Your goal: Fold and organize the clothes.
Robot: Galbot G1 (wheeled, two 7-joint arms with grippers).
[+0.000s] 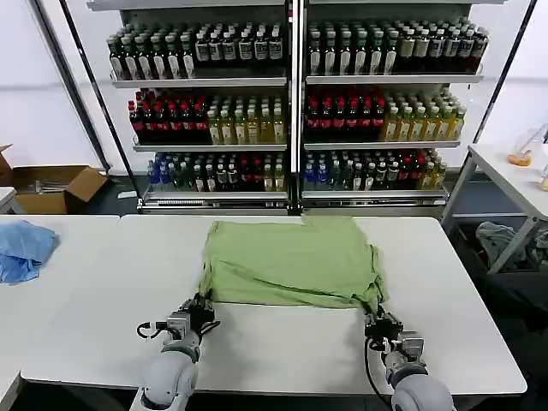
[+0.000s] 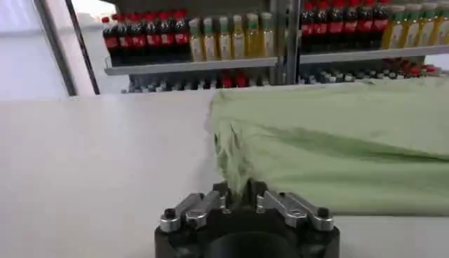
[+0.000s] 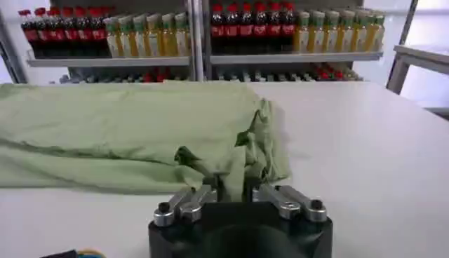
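Cloth [image 1: 24, 248], blue, is seen far left on the table [image 1: 282, 342]; the shirt [image 1: 291, 261], spread mid-table, is pinched at its near left corner by the left gripper [image 1: 203, 304] and near right corner by the right gripper [image 1: 377, 318]

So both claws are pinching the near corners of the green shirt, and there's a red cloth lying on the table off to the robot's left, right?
Not quite: the cloth on the table to the robot's left is blue, not red, as the head view shows. The rest holds: the left claw and the right claw each pinch a near corner of the green shirt.
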